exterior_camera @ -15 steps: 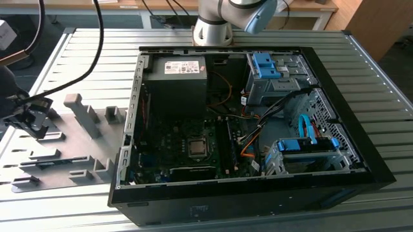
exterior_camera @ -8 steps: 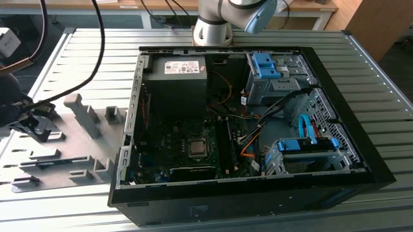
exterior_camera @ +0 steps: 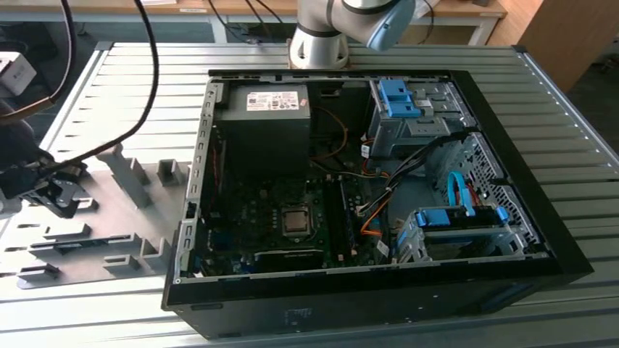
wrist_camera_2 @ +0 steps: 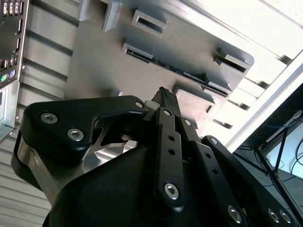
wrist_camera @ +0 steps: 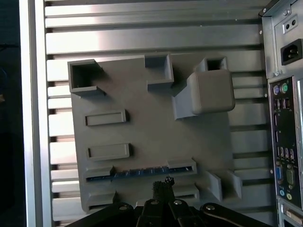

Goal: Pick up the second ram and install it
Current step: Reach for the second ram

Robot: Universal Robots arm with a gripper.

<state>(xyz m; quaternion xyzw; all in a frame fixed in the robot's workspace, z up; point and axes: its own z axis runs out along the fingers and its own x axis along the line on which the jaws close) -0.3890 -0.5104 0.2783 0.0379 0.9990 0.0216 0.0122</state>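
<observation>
Biggest thing here is the slatted metal table (exterior_camera: 570, 145), and most of it is taken up by an open PC case (exterior_camera: 387, 304) lying on its side. Inside you can see the power supply (exterior_camera: 263, 123) at the far end, the motherboard (exterior_camera: 242, 210) with its CPU socket (exterior_camera: 293, 221) and the long black slot rails (exterior_camera: 341, 210) just beside the socket. There are also some blue drive brackets (exterior_camera: 399, 98) toward the exterior view's right.

Next to the case, on the exterior view's left, sits a flat grey holder tray (exterior_camera: 106, 217) with a bunch of upright blocks and pockets on it. In the first wrist view the tray (wrist_camera: 156, 127) has one tall rounded block (wrist_camera: 210, 92) sticking up. The back panel of the case (wrist_camera: 284, 161) with its ports runs along one edge of the picture.

The arm's base (exterior_camera: 324, 32) is bolted at the far side of the table, and the black gripper (exterior_camera: 48, 192) hangs over the tray, well away from the case.

The second ram (wrist_camera: 142, 172) is not picked up yet. It lies seated edge-up in a long low holder on the tray, blue-green edge showing. In both wrist views the gripper (wrist_camera: 163, 182) (wrist_camera_2: 163, 93) is right by that holder. Its fingers look pinched together with nothing between them. I can't tell from these shots whether the tips actually touch the stick.
</observation>
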